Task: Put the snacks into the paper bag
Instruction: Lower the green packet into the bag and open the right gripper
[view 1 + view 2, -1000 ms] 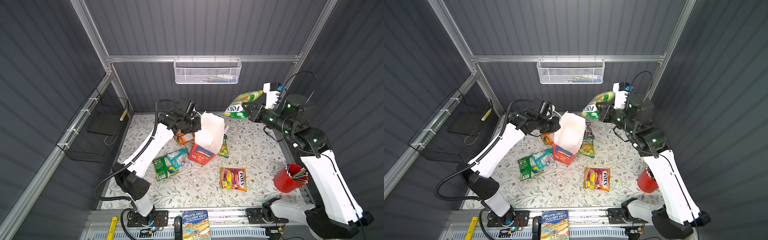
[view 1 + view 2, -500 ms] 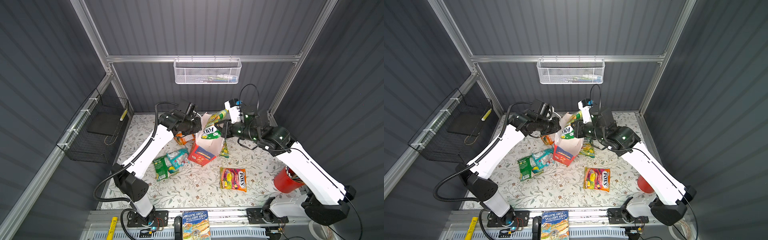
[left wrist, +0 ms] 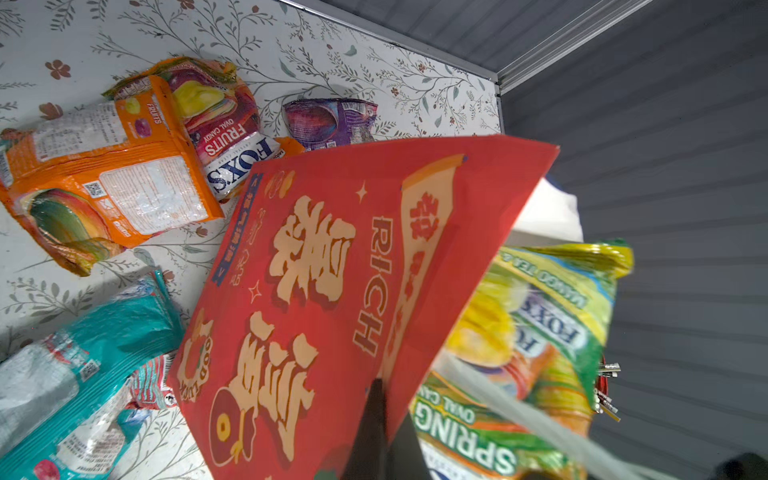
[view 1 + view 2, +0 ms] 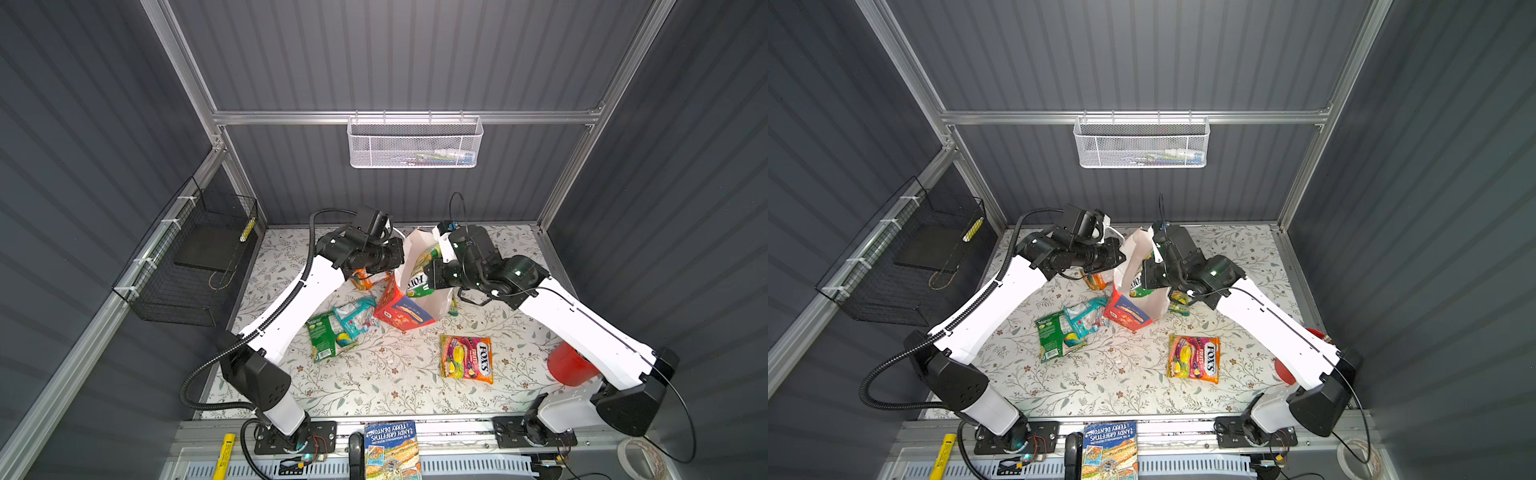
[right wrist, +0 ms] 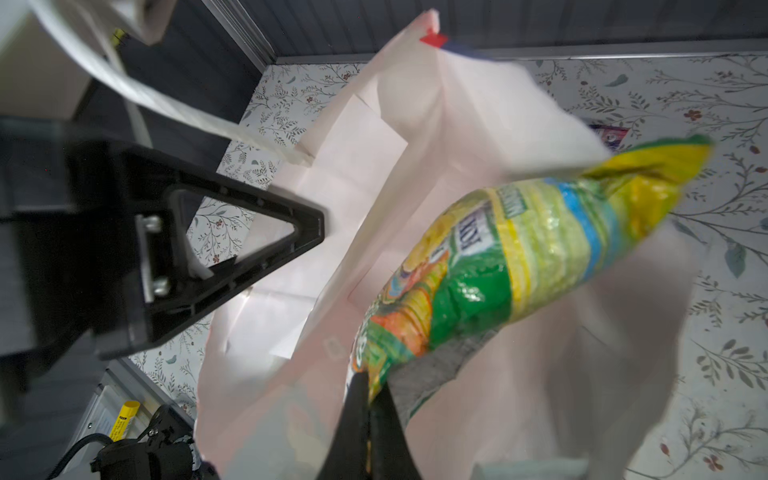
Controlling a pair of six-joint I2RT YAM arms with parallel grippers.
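Observation:
The red paper bag [image 4: 401,313] [image 4: 1127,313] stands mid-table, leaning, with its white inside [image 5: 374,187] showing. My left gripper [image 3: 380,386] [image 4: 395,257] is shut on the bag's rim. My right gripper [image 5: 370,386] [image 4: 432,276] is shut on a green-yellow snack packet [image 5: 519,249] [image 4: 422,270] [image 3: 540,332] that sits partly inside the bag's mouth. Loose snacks lie around: a multicolour FOX'S packet [image 4: 467,358] [image 4: 1194,358], a green one [image 4: 328,334], a teal one [image 4: 353,313], two orange ones [image 3: 104,174] and a purple one [image 3: 332,124].
A red cup [image 4: 569,368] stands at the right under my right arm. A blue-covered book [image 4: 390,449] lies on the front rail. A black wire basket [image 4: 195,257] hangs on the left wall, a white mesh basket [image 4: 415,143] on the back wall.
My right arm has swung from high at the right across and down, bringing the green-yellow packet into the bag's mouth. My left gripper has stayed on the bag's rim.

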